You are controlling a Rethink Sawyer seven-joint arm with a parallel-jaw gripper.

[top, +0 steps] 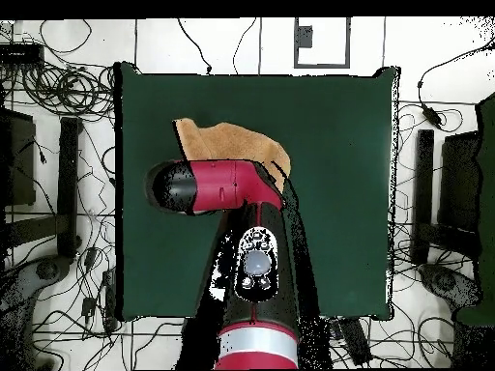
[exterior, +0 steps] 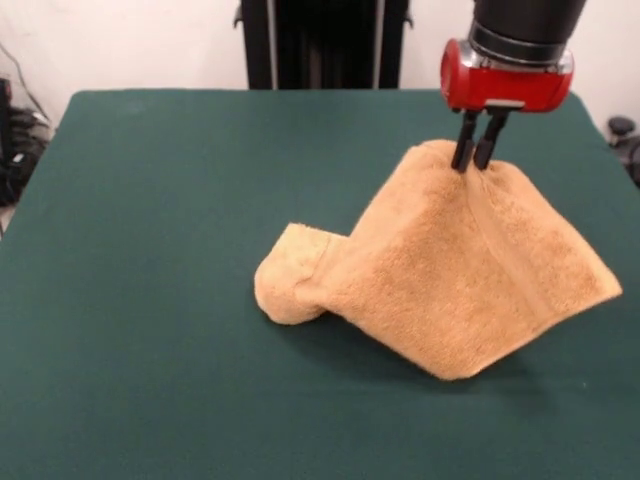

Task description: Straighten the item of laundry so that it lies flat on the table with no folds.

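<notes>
The orange-tan terry towel [exterior: 450, 270] hangs like a tent from my gripper [exterior: 476, 160], which is shut on its top edge and holds it lifted above the dark green table [exterior: 150, 250]. The towel's lower edge rests on the table, with a rolled fold at its left end. A woven band stripe runs down its right side. In the overhead view the towel [top: 232, 145] shows partly from under my red arm [top: 218, 185], and the gripper itself is hidden there.
The robot's black pedestal [exterior: 322, 42] stands at the table's far side. Cables and equipment [top: 58, 193] lie on the floor around the table [top: 338, 193].
</notes>
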